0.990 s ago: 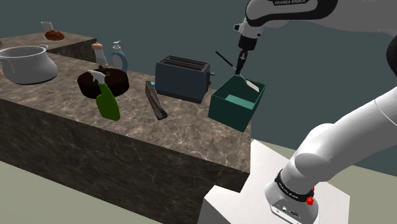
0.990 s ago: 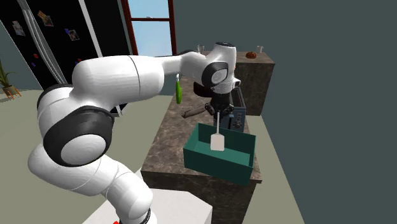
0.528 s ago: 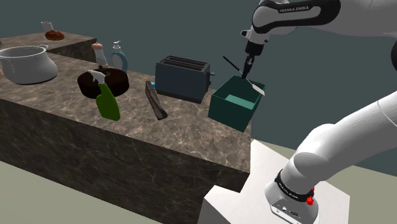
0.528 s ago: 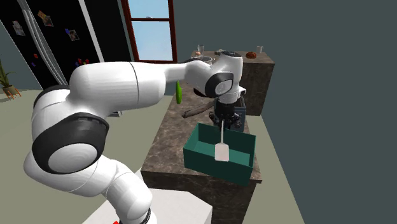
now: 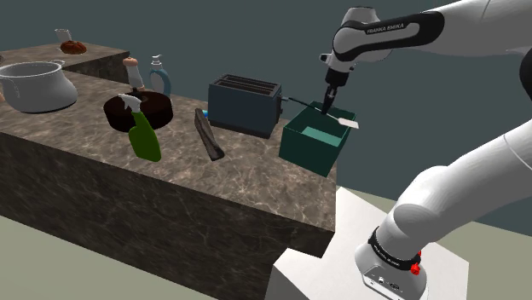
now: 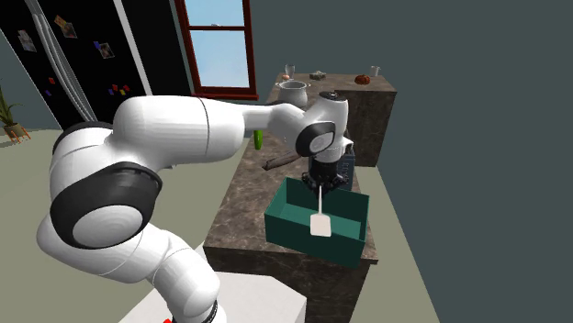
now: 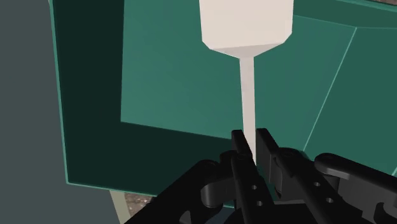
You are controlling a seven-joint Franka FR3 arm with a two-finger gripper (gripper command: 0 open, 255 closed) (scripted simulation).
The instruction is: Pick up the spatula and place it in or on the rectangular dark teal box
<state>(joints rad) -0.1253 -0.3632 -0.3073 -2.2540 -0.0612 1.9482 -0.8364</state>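
Firmly clasped by the hand (image 7: 252, 137), the spatula (image 7: 247, 32) juts over the box (image 7: 165, 83).

I'm working in a home kitchen. A dark marbled counter (image 5: 247, 158) carries a toaster (image 5: 245, 104), a grey cooking pot (image 5: 34, 85) and a green spray bottle (image 5: 143, 136). Far left in the second exterior view I see a black fridge (image 6: 92, 73) with pictures stuck on it, near a red-framed window (image 6: 219, 41).
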